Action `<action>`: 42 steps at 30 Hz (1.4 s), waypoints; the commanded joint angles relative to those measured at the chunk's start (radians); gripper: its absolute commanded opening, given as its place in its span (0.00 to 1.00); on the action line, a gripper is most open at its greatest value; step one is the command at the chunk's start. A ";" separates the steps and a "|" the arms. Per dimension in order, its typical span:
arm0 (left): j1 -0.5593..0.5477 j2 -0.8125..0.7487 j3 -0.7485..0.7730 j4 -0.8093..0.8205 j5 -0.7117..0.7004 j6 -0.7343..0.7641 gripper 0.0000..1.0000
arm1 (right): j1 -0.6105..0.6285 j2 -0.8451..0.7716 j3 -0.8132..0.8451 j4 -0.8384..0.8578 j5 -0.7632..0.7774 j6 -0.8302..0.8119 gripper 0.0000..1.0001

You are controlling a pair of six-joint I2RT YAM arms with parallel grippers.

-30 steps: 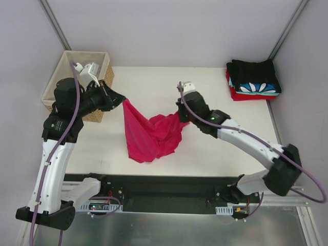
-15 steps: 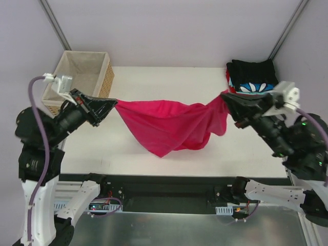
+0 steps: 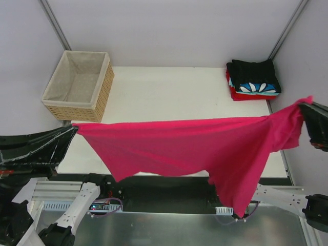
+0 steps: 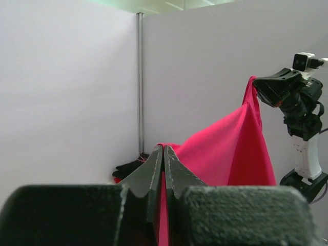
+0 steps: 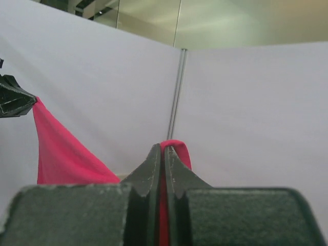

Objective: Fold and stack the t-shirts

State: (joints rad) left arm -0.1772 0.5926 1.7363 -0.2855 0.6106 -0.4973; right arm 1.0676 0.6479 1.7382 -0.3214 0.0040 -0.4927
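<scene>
The crimson-pink t-shirt (image 3: 189, 146) hangs stretched wide in the air across the near part of the table, one long corner drooping at the lower right. My left gripper (image 3: 73, 129) is shut on its left corner; the cloth shows between the closed fingers in the left wrist view (image 4: 164, 148). My right gripper (image 3: 303, 105) is shut on its right corner, the cloth looped over the fingertips in the right wrist view (image 5: 164, 148). A folded stack with a black shirt (image 3: 253, 70), a blue-white patterned one (image 3: 256, 88) and a red one (image 3: 241, 95) lies at the far right corner.
A wicker basket (image 3: 78, 84) with beige lining stands at the far left of the white table (image 3: 169, 92). Grey walls close in at both sides.
Both arms have risen and pulled far apart toward the sides. The shirt has gone from a sagging bundle to a wide, taut sheet lifted off the table.
</scene>
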 commanded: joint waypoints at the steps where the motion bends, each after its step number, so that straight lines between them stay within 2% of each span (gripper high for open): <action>1: -0.004 0.044 0.060 0.072 0.037 -0.038 0.00 | -0.041 0.045 0.107 0.028 -0.116 -0.038 0.01; 5: -0.004 0.033 0.043 0.080 0.023 -0.032 0.00 | -0.055 0.074 0.121 0.030 -0.122 -0.038 0.01; 7: -0.004 0.020 -0.001 0.080 0.009 -0.018 0.00 | -0.057 0.081 0.095 0.038 -0.056 -0.055 0.01; 10: -0.004 0.009 -0.078 0.080 -0.017 -0.006 0.00 | -0.057 0.088 -0.018 0.062 0.086 -0.083 0.01; 11: -0.004 0.006 -0.099 0.078 -0.032 0.000 0.00 | -0.058 0.088 -0.101 0.094 0.121 -0.087 0.01; 16: -0.004 -0.020 -0.334 0.086 -0.142 0.042 0.00 | -0.081 0.117 -0.380 0.220 0.358 -0.080 0.01; 18: -0.004 -0.022 -0.464 0.091 -0.216 0.051 0.00 | -0.159 0.146 -0.478 0.243 0.348 -0.022 0.01; 19: -0.004 -0.014 -0.507 0.107 -0.232 0.054 0.00 | -0.307 0.183 -0.511 0.245 0.296 0.111 0.00; 20: -0.004 -0.011 -0.588 0.120 -0.247 0.055 0.00 | -0.396 0.200 -0.543 0.266 0.152 0.181 0.00; 22: -0.004 0.006 -0.671 0.182 -0.282 0.058 0.00 | -0.598 0.278 -0.638 0.309 0.036 0.335 0.00; 24: -0.004 0.032 -0.792 0.229 -0.351 0.060 0.00 | -0.662 0.356 -0.677 0.378 -0.028 0.368 0.01; 25: -0.004 0.047 -0.832 0.282 -0.373 0.066 0.00 | -0.704 0.457 -0.684 0.390 -0.033 0.374 0.00; 28: -0.001 0.163 -0.952 0.364 -0.457 0.072 0.00 | -0.783 0.620 -0.648 0.415 -0.074 0.423 0.01; 31: 0.056 0.310 -0.986 0.462 -0.390 -0.023 0.00 | -0.839 0.809 -0.560 0.441 -0.125 0.470 0.01; 32: 0.056 0.341 -0.971 0.473 -0.450 -0.036 0.00 | -0.848 0.899 -0.499 0.436 -0.145 0.477 0.00; 35: 0.059 0.469 -0.892 0.476 -0.517 -0.024 0.00 | -0.859 1.016 -0.379 0.398 -0.185 0.487 0.00; 39: 0.067 0.652 -0.761 0.477 -0.557 -0.003 0.00 | -0.857 1.186 -0.168 0.371 -0.232 0.512 0.00; 42: 0.081 0.760 -0.652 0.476 -0.566 0.023 0.00 | -0.857 1.243 -0.086 0.358 -0.257 0.526 0.00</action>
State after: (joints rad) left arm -0.1200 1.2659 0.9352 0.0856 0.1020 -0.5056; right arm 0.2089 1.8534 1.5116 -0.0120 -0.1802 -0.0120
